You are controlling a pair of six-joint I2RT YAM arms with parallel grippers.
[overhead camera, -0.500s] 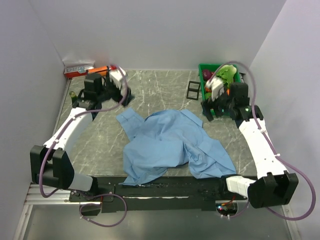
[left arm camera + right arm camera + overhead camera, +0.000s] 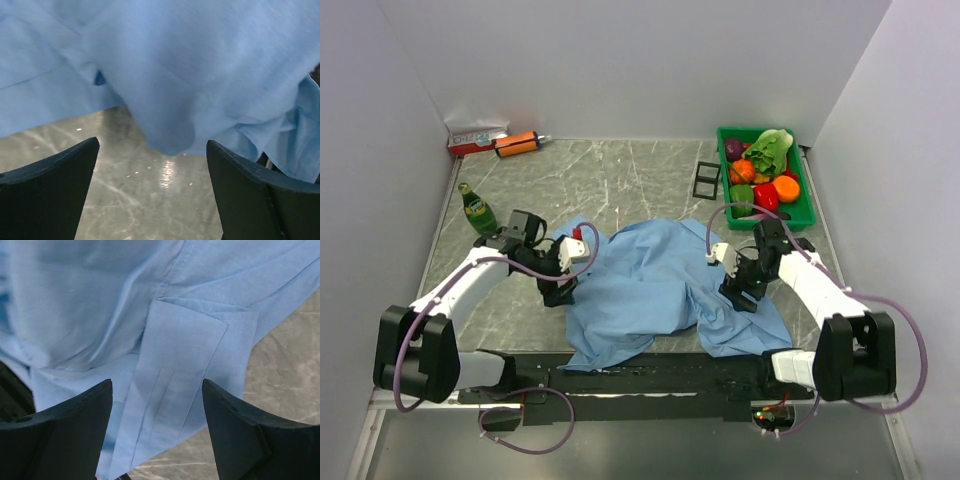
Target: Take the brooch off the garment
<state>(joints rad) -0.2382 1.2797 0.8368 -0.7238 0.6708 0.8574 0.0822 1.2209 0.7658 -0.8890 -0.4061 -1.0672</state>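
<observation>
Tabletop (image 2: 620, 185): grippers (image 2: 558, 290) (image 2: 738, 295) now down at garment (image 2: 650, 280)

Top external: fixed, high behind the arm bases, facing down and forward. Distant and wide, it takes in the whole table (image 2: 620, 180), with the garment (image 2: 650, 280) at centre.

Left wrist: low and very near, facing a hanging cloth edge over bare tabletop. The left gripper (image 2: 152, 144) shows at 7 and 5 o'clock.

Right wrist: very near, looking down on a stitched flap, probably a cuff. The right gripper (image 2: 156, 382) shows at 7 and 5 o'clock.

Shared with top external: left wrist, the garment's 9 o'clock edge; right wrist, its 3 o'clock edge.
</observation>
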